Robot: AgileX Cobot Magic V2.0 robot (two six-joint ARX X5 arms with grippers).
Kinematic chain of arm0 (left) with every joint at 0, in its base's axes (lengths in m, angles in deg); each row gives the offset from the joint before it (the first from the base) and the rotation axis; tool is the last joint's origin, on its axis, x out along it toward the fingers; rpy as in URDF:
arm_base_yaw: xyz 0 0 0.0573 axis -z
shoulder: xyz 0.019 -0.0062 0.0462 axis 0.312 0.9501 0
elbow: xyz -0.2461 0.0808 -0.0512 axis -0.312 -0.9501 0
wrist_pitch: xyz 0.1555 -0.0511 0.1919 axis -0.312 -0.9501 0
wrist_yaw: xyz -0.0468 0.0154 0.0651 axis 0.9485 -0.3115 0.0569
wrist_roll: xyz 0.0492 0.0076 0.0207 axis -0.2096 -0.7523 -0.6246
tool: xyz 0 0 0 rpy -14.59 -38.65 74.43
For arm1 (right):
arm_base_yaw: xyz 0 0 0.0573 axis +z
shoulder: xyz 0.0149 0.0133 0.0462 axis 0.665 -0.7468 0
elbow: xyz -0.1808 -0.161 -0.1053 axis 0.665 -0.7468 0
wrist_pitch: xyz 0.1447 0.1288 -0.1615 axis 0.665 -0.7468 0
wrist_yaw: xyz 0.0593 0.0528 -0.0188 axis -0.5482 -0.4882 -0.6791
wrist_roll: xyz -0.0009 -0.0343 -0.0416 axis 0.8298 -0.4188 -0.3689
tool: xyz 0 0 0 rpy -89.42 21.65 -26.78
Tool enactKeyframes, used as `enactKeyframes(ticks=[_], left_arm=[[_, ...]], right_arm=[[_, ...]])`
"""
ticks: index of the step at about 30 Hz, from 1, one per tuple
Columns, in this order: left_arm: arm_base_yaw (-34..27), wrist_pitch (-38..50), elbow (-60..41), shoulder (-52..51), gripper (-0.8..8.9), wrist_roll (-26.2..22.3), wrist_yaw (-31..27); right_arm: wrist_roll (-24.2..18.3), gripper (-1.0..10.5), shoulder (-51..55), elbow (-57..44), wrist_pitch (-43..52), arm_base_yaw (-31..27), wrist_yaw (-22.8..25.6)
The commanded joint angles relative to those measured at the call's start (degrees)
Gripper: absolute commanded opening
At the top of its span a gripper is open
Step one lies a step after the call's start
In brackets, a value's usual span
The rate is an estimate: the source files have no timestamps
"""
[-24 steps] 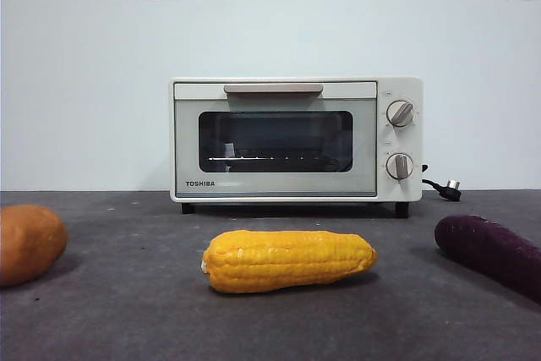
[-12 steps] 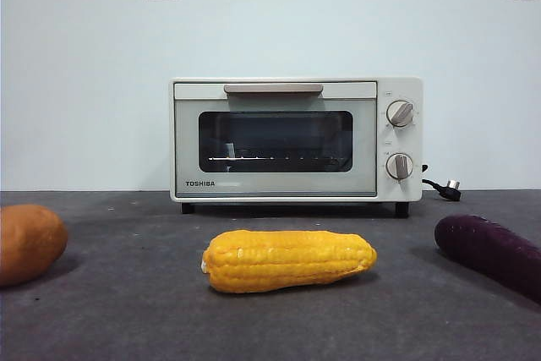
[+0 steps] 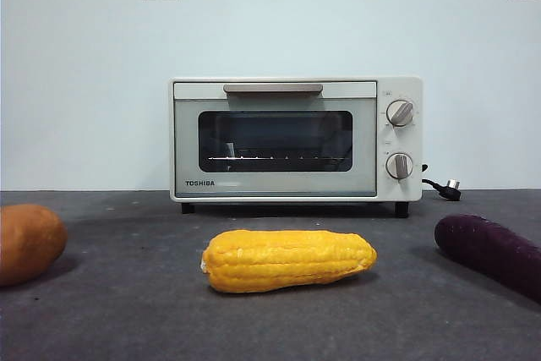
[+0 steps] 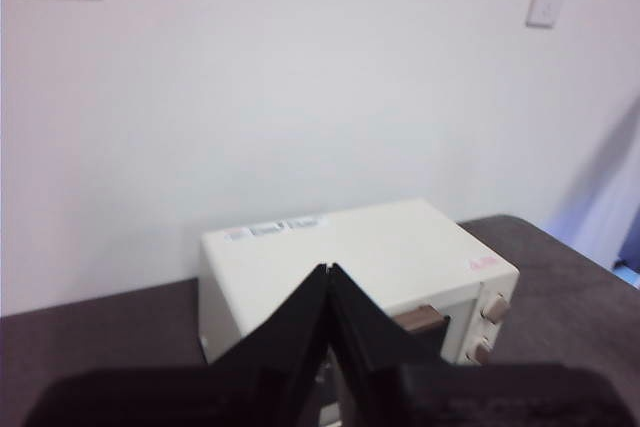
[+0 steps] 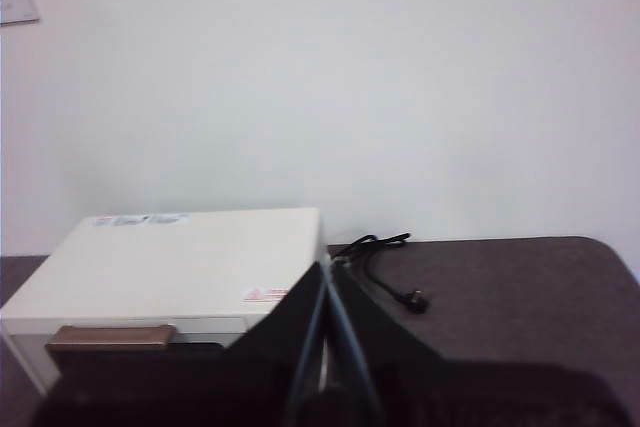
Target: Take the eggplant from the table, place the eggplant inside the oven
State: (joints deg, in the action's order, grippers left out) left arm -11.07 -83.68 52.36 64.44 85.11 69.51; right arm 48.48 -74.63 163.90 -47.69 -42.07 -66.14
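Dark purple, the eggplant lies untouched at the right edge of the table, so no step has begun. The oven stands shut at the back. Both the left gripper and right gripper wait high, jaws together. Next, I judge, 1 arm must open the door. The corn and potato lie clear of the eggplant.

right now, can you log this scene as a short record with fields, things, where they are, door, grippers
eggplant: lying on the table, front view's right edge, partly cut off
corn: on the table in front of the oven
potato: on the table, left edge
oven door: shut
plug: lying loose beside the oven
left gripper: shut, raised, holding nothing
right gripper: shut, raised, holding nothing
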Motion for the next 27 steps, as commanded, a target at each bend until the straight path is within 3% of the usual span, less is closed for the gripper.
enactKeyframes(ticks=[1,4,9,15,27], left_arm=[[0.85,0.26,0.42,0.59,-0.05,-1.22,0.17],[1.49,0.26,0.42,1.73,-0.05,-1.27,0.2],[2.49,0.61,0.42,3.3,-0.05,-1.31,0.24],[3.69,1.92,0.42,4.87,-0.06,-2.1,2.36],[5.35,4.24,0.48,10.14,-0.06,-2.32,6.21]], right_arm=[[-0.24,0.0,-0.98,1.44,-0.13,0.04,-1.66],[-0.24,0.7,-2.45,2.91,-0.72,0.04,-4.04],[0.07,4.1,-3.96,4.39,-0.79,0.04,-7.23],[2.25,6.1,-4.9,4.85,-0.87,0.04,-7.72],[3.76,6.3,-6.75,4.85,-3.74,0.04,-10.1]])
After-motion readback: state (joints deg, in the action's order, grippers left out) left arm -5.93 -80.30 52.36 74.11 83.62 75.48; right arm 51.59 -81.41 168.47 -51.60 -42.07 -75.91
